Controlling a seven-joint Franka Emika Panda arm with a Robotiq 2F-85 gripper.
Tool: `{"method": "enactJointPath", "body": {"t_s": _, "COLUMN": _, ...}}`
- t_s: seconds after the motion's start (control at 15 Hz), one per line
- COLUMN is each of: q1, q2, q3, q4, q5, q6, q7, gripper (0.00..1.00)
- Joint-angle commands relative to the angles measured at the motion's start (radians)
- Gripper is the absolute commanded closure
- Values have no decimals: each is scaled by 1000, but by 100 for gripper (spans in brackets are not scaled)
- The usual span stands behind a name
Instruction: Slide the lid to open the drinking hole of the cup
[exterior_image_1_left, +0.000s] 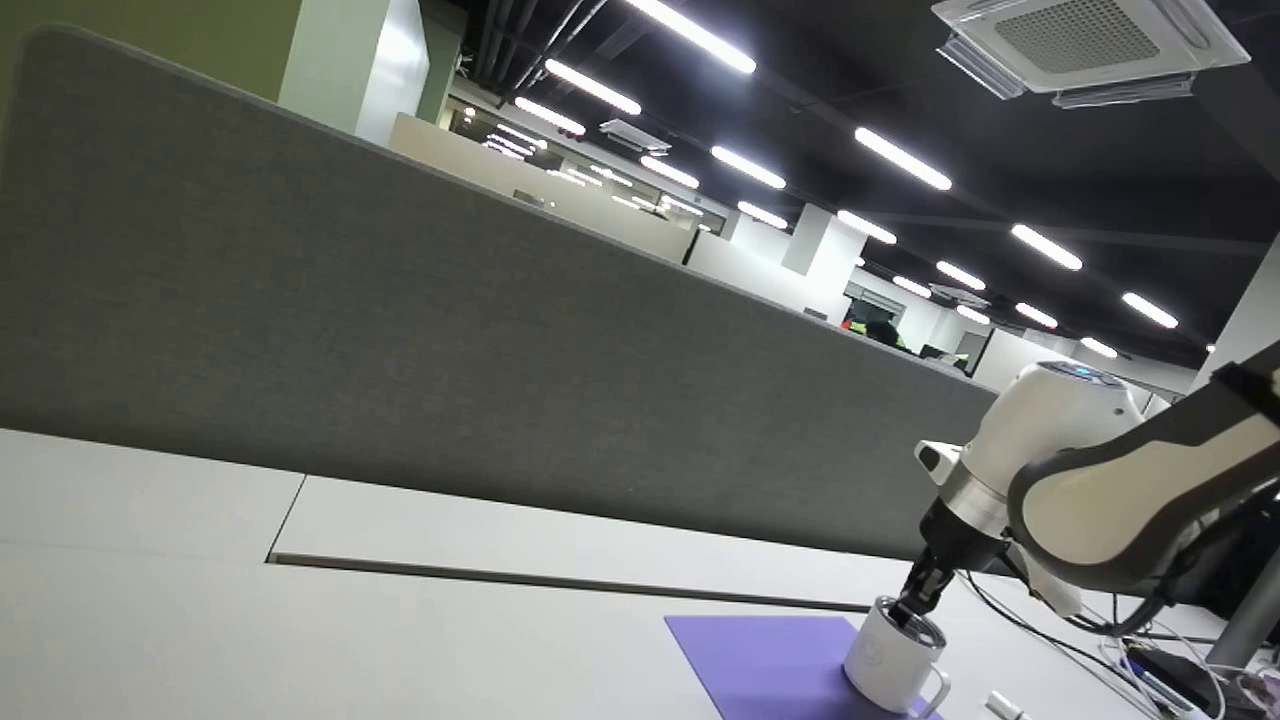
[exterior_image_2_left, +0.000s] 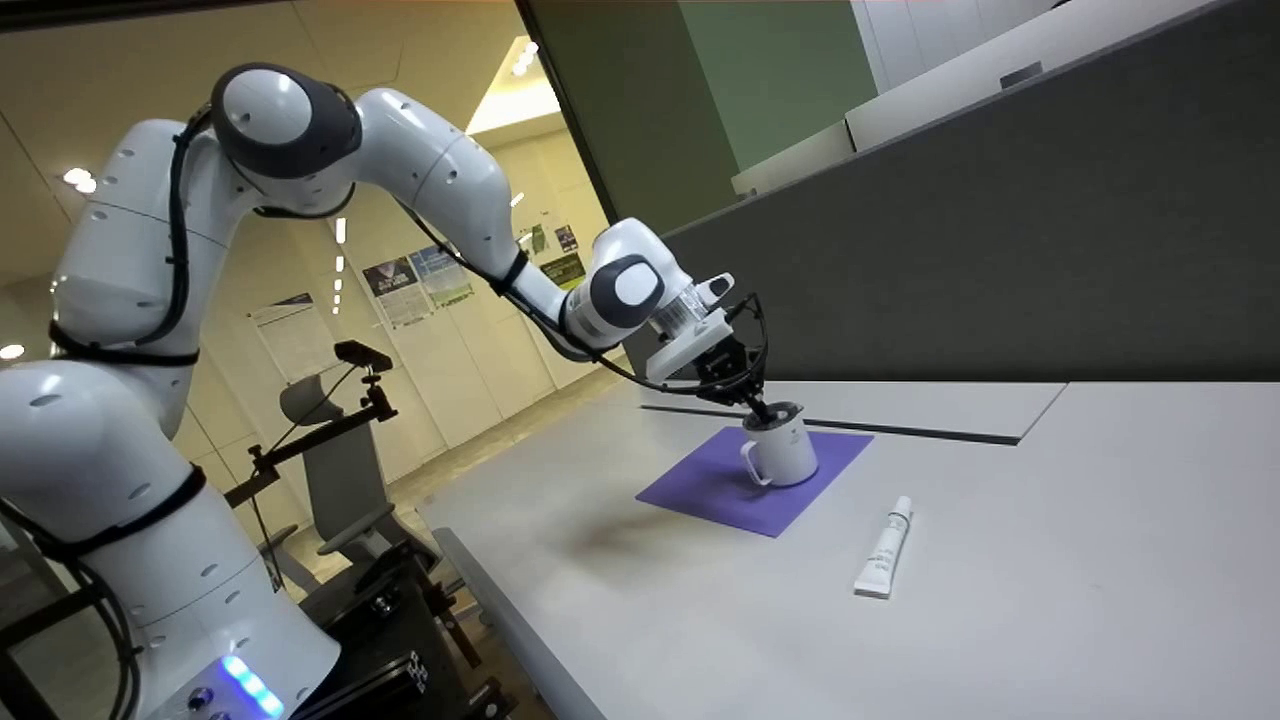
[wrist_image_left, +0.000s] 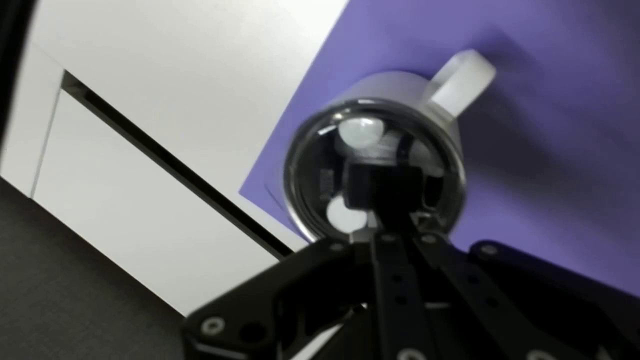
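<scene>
The white cup with a handle stands upright on a purple mat in both exterior views (exterior_image_1_left: 885, 672) (exterior_image_2_left: 784, 458). It also shows from above in the wrist view (wrist_image_left: 397, 85). Its lid (wrist_image_left: 312, 175) looks dark, glossy and round here, recessed inside the metal-looking rim. White patches on it may be reflections. My gripper (wrist_image_left: 384, 187) is over the lid with its dark fingertips close together, looking shut. In both exterior views the fingertips (exterior_image_1_left: 905, 612) (exterior_image_2_left: 766, 413) reach down inside the cup's rim. The slider and drinking hole cannot be made out; the fingers cover that part.
The purple mat (exterior_image_2_left: 715, 490) lies on the white table. A white tube (exterior_image_2_left: 884, 555) lies beside the mat; its end also shows in an exterior view (exterior_image_1_left: 1005, 706). A dark slot (wrist_image_left: 172, 162) runs along the table behind the mat. A grey partition (exterior_image_2_left: 1000, 240) stands at the table's back.
</scene>
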Motion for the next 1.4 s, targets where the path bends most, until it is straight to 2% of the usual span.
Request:
{"method": "enactJointPath", "body": {"t_s": 0.0, "q1": -205, "q2": -24, "q3": 241, "q4": 34, "q5": 123, "q6": -101, "q7": -127, "gripper": 100}}
{"method": "enactJointPath", "body": {"t_s": 0.13, "q1": -258, "q2": -44, "q3": 295, "q4": 51, "q5": 182, "q6": -168, "q7": -177, "gripper": 100}}
{"method": "enactJointPath", "body": {"t_s": 0.2, "q1": -263, "q2": -64, "q3": 295, "q4": 57, "q5": 202, "q6": -207, "q7": -185, "gripper": 82}}
{"method": "enactJointPath", "body": {"t_s": 0.27, "q1": -269, "q2": -86, "q3": 291, "q4": 59, "q5": 219, "q6": -236, "q7": -194, "gripper": 72}}
{"method": "enactJointPath", "body": {"t_s": 0.67, "q1": -238, "q2": -207, "q3": 210, "q4": 63, "q5": 239, "q6": -362, "q7": -199, "gripper": 33}}
{"method": "enactJointPath", "body": {"t_s": 1.0, "q1": -216, "q2": -250, "q3": 170, "q4": 69, "q5": 242, "q6": -435, "q7": -205, "gripper": 1}}
{"method": "enactJointPath", "body": {"t_s": 1.07, "q1": -213, "q2": -254, "q3": 165, "q4": 70, "q5": 245, "q6": -452, "q7": -210, "gripper": 0}}
{"method": "enactJointPath", "body": {"t_s": 1.13, "q1": -206, "q2": -237, "q3": 161, "q4": 65, "q5": 249, "q6": -413, "q7": -207, "gripper": 10}}
{"method": "enactJointPath", "body": {"t_s": 1.27, "q1": -203, "q2": -241, "q3": 155, "q4": 65, "q5": 249, "q6": -424, "q7": -210, "gripper": 0}}
{"method": "enactJointPath", "body": {"t_s": 1.33, "q1": -202, "q2": -241, "q3": 154, "q4": 65, "q5": 249, "q6": -425, "q7": -210, "gripper": 0}}
